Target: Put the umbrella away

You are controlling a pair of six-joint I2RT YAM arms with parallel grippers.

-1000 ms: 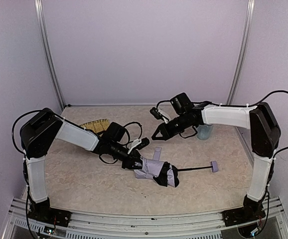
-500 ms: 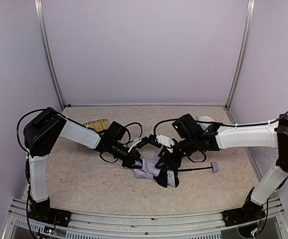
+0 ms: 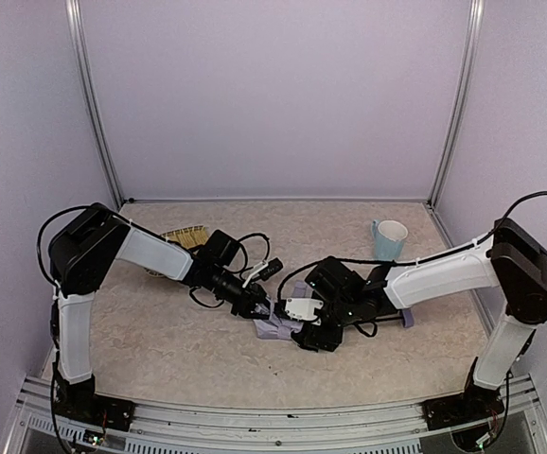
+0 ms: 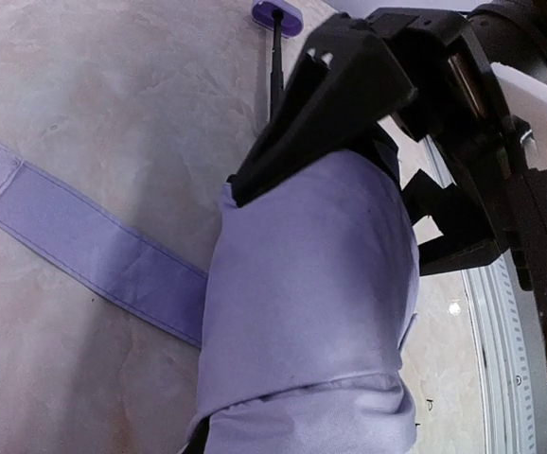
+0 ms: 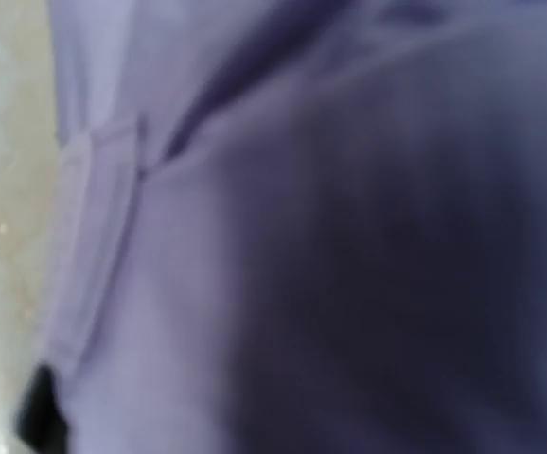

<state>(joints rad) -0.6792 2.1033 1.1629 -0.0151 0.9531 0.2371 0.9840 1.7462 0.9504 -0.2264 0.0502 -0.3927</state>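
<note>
Workpiece pos.: the pale lavender-grey fabric umbrella [image 4: 311, 312], folded into a loose bundle, lies flat on the beige speckled table [image 3: 160, 331], near ctr, btwn the two arms. Its thin black shaft [image 4: 275, 66] projects from the bundle's far end toward the robot's right. It ends in the small lavender block handle [image 3: 408, 317], which rests on the table. The flat lavender fabric strap [image 4: 75, 232] trails loose from the bundle across the table.

Tip of the left gripper [image 3: 256, 307] meets the bundle's left end. In the left wrist view the fabric covers the fingers; clamped or released: cannot tell.

The right gripper [image 3: 307, 329] is down on the bundle's handle-side end. Its black fingers [image 4: 340, 85] sit spread, one along the top edge of the fabric, the other against its side, w/ the bundle btwn them. Pressing or merely straddling: cannot tell. Right wrist view: blurred fabric only.

Also present: light blue ceramic mug [image 3: 389, 239], upright, well apart at rear right; woven straw tray [image 3: 184, 236] behind the left arm.
</note>
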